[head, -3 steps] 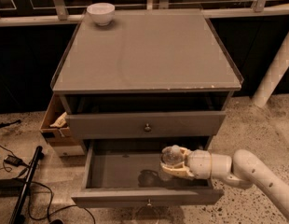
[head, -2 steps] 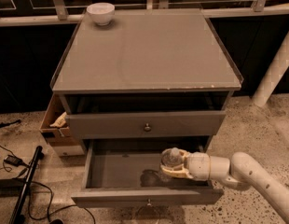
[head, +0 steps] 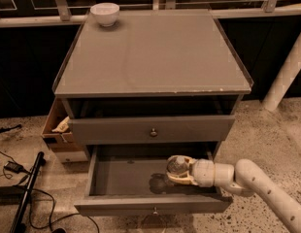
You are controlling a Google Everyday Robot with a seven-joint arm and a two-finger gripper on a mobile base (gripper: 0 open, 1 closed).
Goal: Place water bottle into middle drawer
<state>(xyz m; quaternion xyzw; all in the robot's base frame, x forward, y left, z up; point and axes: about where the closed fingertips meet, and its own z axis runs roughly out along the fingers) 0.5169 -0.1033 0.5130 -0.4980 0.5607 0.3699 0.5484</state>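
Water bottle [head: 176,163]: clamped in the end effector [head: 175,174], fingers closed snugly round its body, seemingly upright, cap up. Hanging above the right part of the middle drawer [head: 119,176], apparently not yet resting on the floor, judging by the dark shadow [head: 160,183] cast just to the left.

Far left: cardboard box [head: 56,130] tucked beside the cabinet, something pale inside. Cables [head: 14,168] and a dark pole [head: 26,191] on the ground near it. White bowl [head: 104,13] at the far left corner of the worktop [head: 155,57], well apart from the action. Upper drawer [head: 153,129] directly below the worktop, small knob at centre. Middle drawer pulled well out beneath it, plain grey floor showing to the left of the shadow. Further right, white arm [head: 257,183] reaching in over the drawer's right side. Pale post [head: 286,76] beyond, at the far right.

Against a second ago, a small change: the wrist has come down a little, bottle in the same attitude, same grip. Probably the tail end of the approach, with the release nearly due. Likely remaining: lower to contact with the drawer floor, spread the fingers, draw back clear of the front panel. Worth guarding against a topple once let go, given the round body standing upright.
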